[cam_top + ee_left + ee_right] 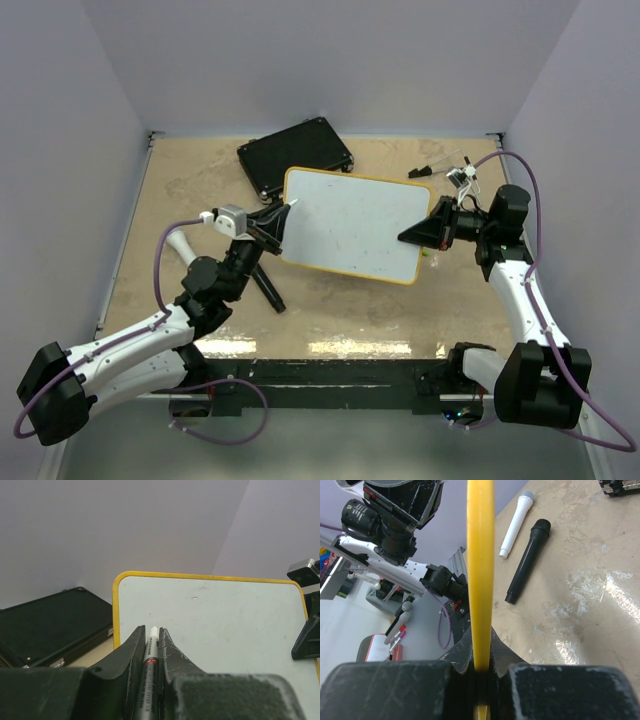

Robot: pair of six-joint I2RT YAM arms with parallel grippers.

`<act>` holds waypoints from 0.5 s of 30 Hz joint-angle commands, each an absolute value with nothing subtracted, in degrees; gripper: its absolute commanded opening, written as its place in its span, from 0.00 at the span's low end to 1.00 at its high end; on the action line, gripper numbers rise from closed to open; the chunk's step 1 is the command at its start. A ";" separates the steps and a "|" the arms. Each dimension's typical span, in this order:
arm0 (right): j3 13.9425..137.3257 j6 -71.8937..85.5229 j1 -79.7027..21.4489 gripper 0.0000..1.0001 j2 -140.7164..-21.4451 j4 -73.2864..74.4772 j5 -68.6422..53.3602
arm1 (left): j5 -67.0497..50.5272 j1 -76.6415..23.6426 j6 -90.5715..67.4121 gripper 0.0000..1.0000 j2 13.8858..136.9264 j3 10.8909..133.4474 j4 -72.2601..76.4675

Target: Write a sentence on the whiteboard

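Sandy tabletop (350, 310) fills the floor of a pale lilac booth, and nearest us the two arms rise from the bottom edge of the overhead frame. At centre left, the left gripper (151, 631) is closed on a marker (150, 665), whose pale tip pokes out just past the fingertips; we cannot tell whether that tip is bare or capped. Below it on the table lie a black microphone (527, 562) and a white microphone (516, 525), side by side. At centre right, the right gripper (420, 234) is clamped on the yellow rim (480, 555) of the whiteboard (350, 225), holding it by its right edge only. The marker tip sits close to the board's left edge. Of the sentence we see nothing readable, only faint specks. Farthest back, at upper centre, a black case (296, 155) lies partly behind the board. We judge the danger to be pressure: a hard push could twist the board in its single grip, and a stroke begun this near the rim could slip off it.
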State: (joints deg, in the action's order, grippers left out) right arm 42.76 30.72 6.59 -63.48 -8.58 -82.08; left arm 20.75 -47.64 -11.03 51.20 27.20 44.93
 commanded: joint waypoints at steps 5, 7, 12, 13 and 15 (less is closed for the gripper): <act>43.33 31.99 6.42 0.00 -62.93 -12.57 -84.82 | 19.78 -47.37 -12.65 0.00 49.05 25.84 50.19; 43.16 32.34 6.33 0.00 -62.84 -12.83 -84.90 | 19.78 -47.37 -12.83 0.00 48.34 25.58 49.92; 42.98 33.22 6.42 0.00 -63.02 -13.80 -84.64 | 19.69 -47.37 -12.75 0.00 47.11 25.58 49.39; 42.98 33.22 6.42 0.00 -62.93 -13.80 -84.55 | 19.69 -47.37 -12.83 0.00 47.11 25.49 49.31; 42.98 33.22 6.33 0.00 -63.10 -13.80 -84.55 | 19.69 -47.29 -13.18 0.00 46.93 25.40 49.66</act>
